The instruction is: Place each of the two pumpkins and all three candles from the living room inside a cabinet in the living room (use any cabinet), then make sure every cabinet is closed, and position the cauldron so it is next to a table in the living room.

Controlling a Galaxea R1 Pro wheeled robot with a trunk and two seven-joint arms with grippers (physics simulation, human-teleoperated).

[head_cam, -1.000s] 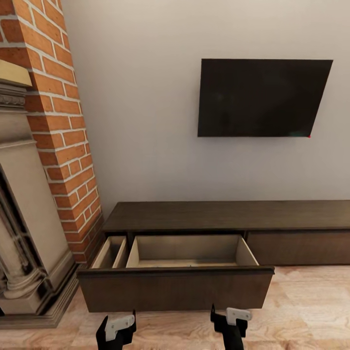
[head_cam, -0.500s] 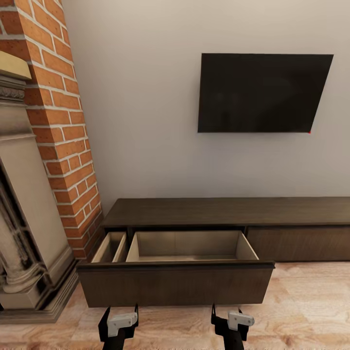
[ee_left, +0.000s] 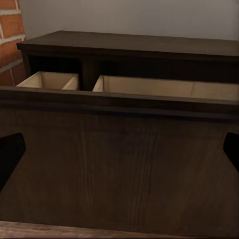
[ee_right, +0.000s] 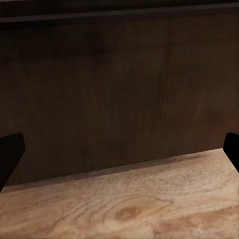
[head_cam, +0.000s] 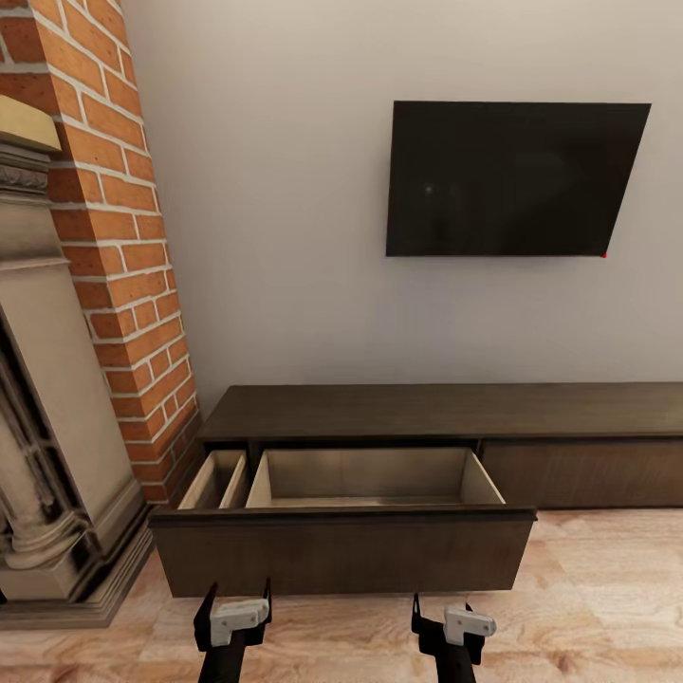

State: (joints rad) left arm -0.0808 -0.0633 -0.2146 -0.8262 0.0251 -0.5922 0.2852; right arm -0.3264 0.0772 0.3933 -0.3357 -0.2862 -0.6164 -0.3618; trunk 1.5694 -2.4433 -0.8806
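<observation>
The long, low, dark brown wood cabinet (head_cam: 446, 417) stands against the pale wall, and it serves as the landmark here. Its wide left drawer (head_cam: 346, 555) is pulled out over the light wood plank floor (head_cam: 607, 607), showing two pale-lined compartments: a narrow one (head_cam: 216, 479) at the end nearest the red brick fireplace column (head_cam: 123, 275), and a broad one (head_cam: 375, 474) beside it. What can be seen of both compartments is bare lining; the drawer front hides their near part. The cabinet's right-hand drawer front (head_cam: 583, 474) sits flush. A black flat wall TV (head_cam: 512, 180) hangs above the cabinet's right half, and the beige carved fireplace surround (head_cam: 47, 455) stands left of the cabinet.

In the head view, the left gripper (head_cam: 232, 599) and the right gripper (head_cam: 446, 607) hover just in front of the drawer front, above the floor, well apart from each other. Each has its jaws spread apart with nothing between them.

The left wrist view looks from a higher line: it takes in the drawer front (ee_left: 119, 169), its top edge, both compartments and the cabinet top (ee_left: 134, 45) behind, plus a strip of brick (ee_left: 10, 45). The right wrist view sits lower, showing the drawer's dark wood face (ee_right: 119, 89) meeting the floor planks (ee_right: 134, 204), with no sight into the compartments. Both wrist views show dark fingertips (ee_left: 10, 154) (ee_right: 10, 154) at the far edges of the picture, wide apart.
</observation>
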